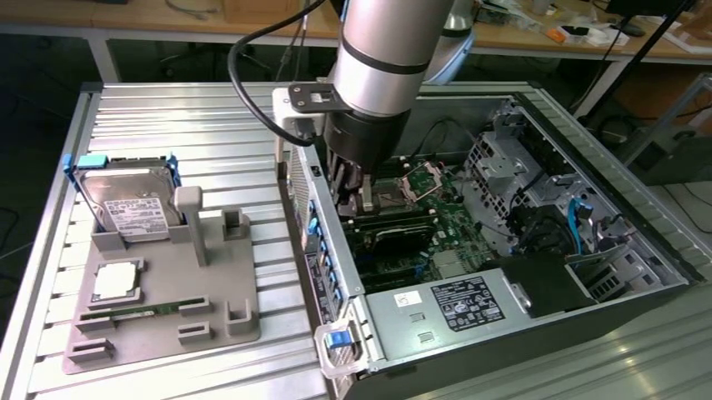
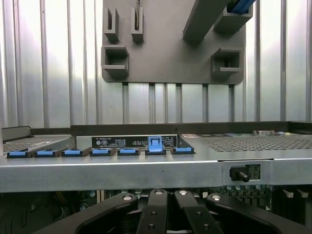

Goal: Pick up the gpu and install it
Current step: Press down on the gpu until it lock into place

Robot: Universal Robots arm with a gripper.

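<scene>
Gpu hidden; arm vertical, closed pincer [image 1: 358, 193] lowered inside computer case [image 1: 623, 275].

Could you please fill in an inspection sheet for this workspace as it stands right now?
Surface: ribbed metal table, carrying a grey parts fixture and an open computer case lying on its side.
Job's things: gpu cannot be made out; the motherboard lies exposed inside the case.
Clutter: hard drive standing in the fixture, a processor lying flat, a green memory stick in its slot.
Grippers: gripper shut, lowered inside the case over the motherboard beside the rear wall; what it holds cannot be told.
Cables: black cable looping off the arm; blue cables inside the case.
Surroundings: workbench with small items behind the table.
</scene>
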